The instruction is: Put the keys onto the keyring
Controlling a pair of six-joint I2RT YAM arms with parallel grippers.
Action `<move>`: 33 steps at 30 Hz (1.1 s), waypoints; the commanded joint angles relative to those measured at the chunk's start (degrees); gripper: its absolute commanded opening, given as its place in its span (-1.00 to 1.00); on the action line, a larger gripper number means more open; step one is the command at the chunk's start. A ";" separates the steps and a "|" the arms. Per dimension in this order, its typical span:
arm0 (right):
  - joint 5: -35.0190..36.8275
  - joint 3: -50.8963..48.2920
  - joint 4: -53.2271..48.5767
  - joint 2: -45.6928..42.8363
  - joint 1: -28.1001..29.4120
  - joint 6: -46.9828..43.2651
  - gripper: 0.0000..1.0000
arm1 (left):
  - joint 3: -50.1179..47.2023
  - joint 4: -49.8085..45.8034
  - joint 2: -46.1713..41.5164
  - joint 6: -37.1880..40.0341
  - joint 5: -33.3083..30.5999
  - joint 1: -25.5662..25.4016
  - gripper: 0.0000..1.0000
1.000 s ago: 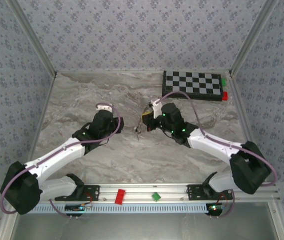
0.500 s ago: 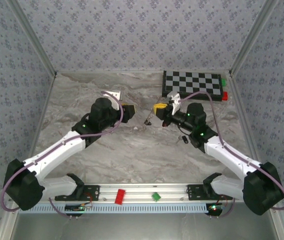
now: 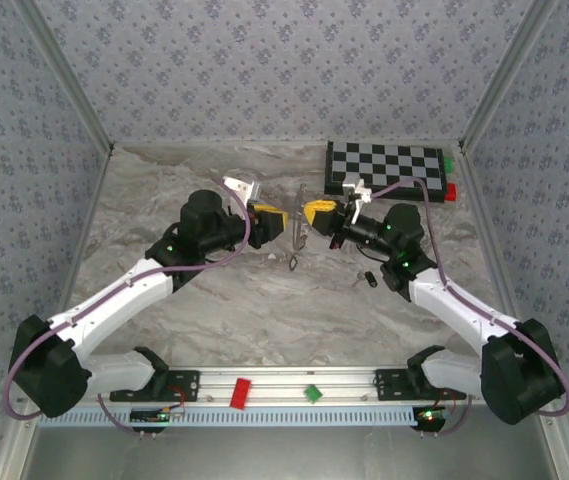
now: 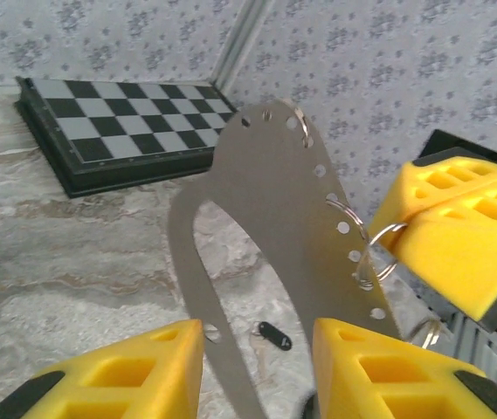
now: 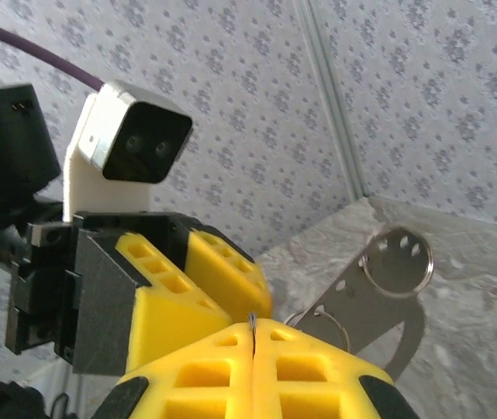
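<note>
The keyring [image 3: 295, 262] is a flat grey metal loop with small holes, hanging in the air between both grippers. In the left wrist view the keyring [image 4: 274, 175] stands between my left gripper's [image 4: 257, 330] yellow fingers, which are still open around its two legs. My left gripper [image 3: 272, 222] faces my right gripper [image 3: 314, 214]. A small wire ring [image 4: 377, 262] hangs from one hole. My right gripper [image 5: 253, 325] is shut on this thin wire. One black-headed key [image 3: 371, 279] lies on the marble below the right arm and shows under the loop [image 4: 275, 335].
A checkered board [image 3: 389, 168] lies at the back right, with a green block [image 3: 448, 160] and a red block [image 3: 451, 192] at its right end. Another red block [image 3: 240, 392] and green block [image 3: 312, 393] sit on the front rail. Patterned walls enclose the table.
Both grippers have risen from the table and moved toward the back, the right one lifting the keyring. The black key now lies uncovered on the marble.
</note>
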 commanded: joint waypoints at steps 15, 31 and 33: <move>-1.25 -1.26 17.39 1.95 -0.17 17.87 -1.00 | 1.53 12.19 -1.26 -7.83 5.89 0.18 -0.33; -0.90 -1.71 18.25 1.90 -0.12 18.58 -1.00 | 1.99 16.97 1.79 -10.21 9.16 -1.24 -0.38; -0.95 -1.64 18.15 1.82 -0.17 18.62 -1.00 | 2.15 17.06 1.91 -9.97 9.44 -1.62 -0.39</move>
